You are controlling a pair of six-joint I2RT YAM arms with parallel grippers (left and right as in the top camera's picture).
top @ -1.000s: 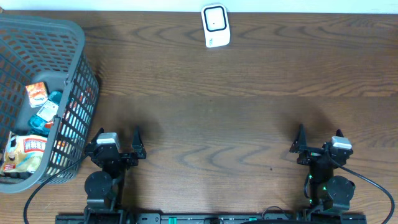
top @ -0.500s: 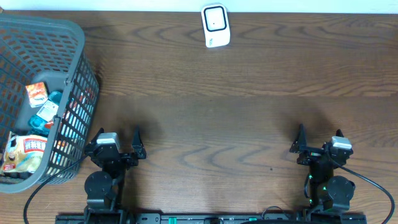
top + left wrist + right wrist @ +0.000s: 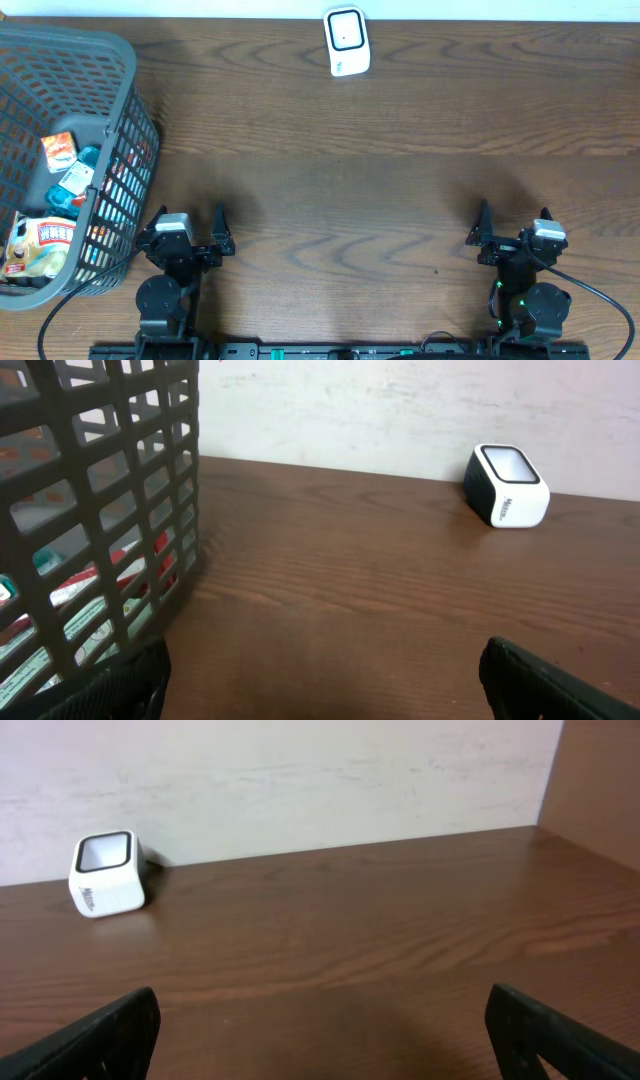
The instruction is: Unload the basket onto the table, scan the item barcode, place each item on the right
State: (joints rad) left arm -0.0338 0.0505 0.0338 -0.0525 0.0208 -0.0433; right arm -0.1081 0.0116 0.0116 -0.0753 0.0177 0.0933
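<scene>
Since nothing has moved lately, the left end effector (image 3: 190, 224) and right end effector (image 3: 514, 224) sit wide open and empty; the items (image 3: 70, 182) lie in the basket (image 3: 122, 62), well apart from the scanner (image 3: 347, 40), so picking has not begun.

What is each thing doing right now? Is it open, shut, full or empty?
Grey plastic lattice basket: upright, holding snack packets.
Colourful snack packets: lying inside the basket, untouched.
White boxy scanner with dark window: standing at the table's far edge, alone.
Left gripper: open, empty.
Right gripper: open, empty.
</scene>
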